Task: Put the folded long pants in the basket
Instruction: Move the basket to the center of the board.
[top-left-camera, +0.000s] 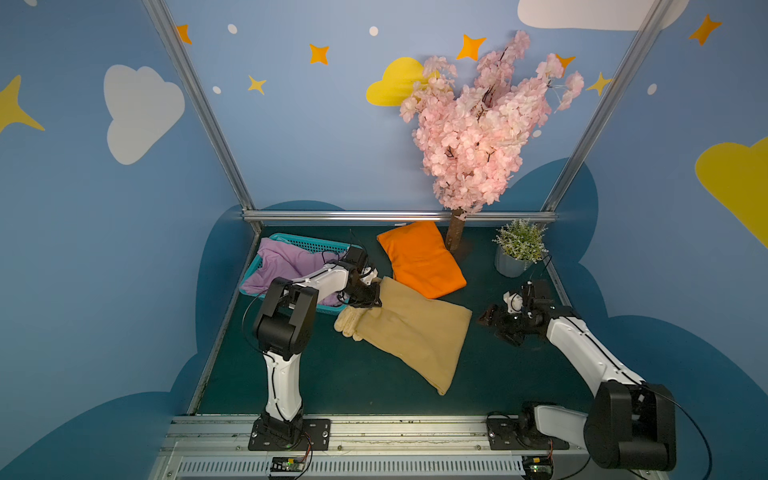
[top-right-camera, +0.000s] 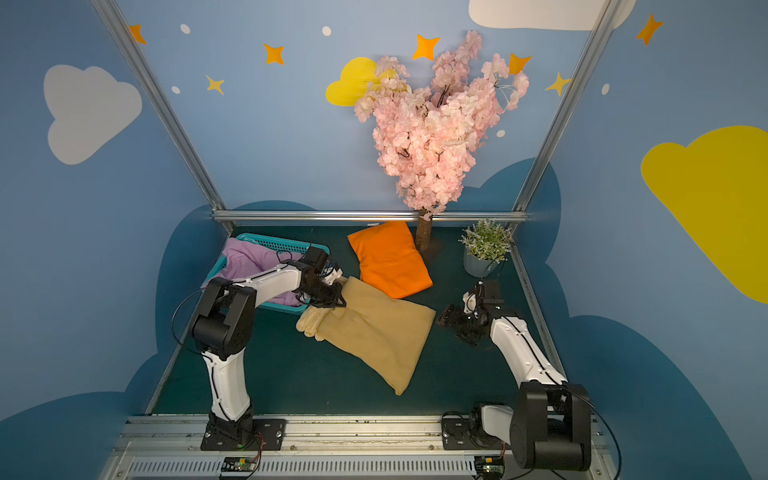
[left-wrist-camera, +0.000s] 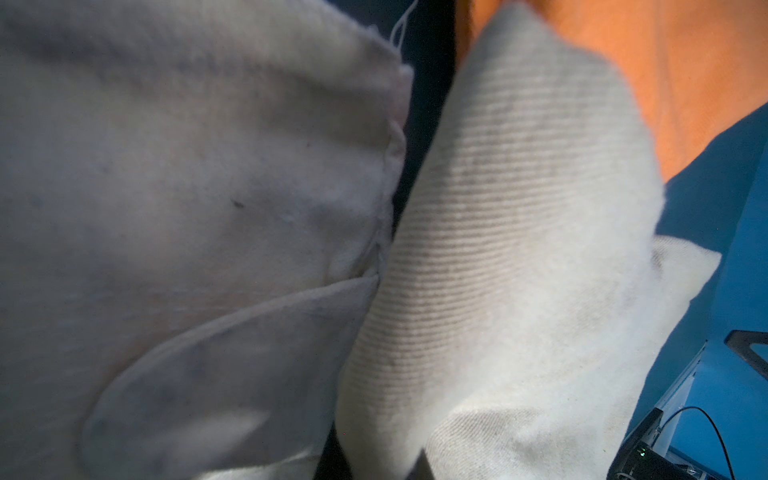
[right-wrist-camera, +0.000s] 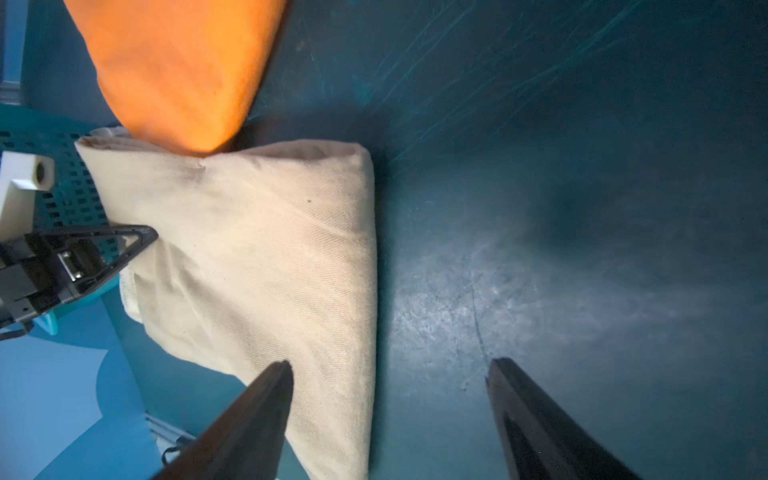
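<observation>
At the basket-side corner of the tan pants (top-left-camera: 411, 328), your left gripper (top-left-camera: 368, 299) sits closed, holding the cloth. Their length runs away from the basket (top-left-camera: 307, 243) toward the front. Your right gripper (top-left-camera: 496, 326), open and empty, stands beside the opposite edge.

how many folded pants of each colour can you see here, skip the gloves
lilac pants: 1, in the basket
orange pants: 1, outside the basket
tan pants: 1, outside the basket
total: 3
</observation>
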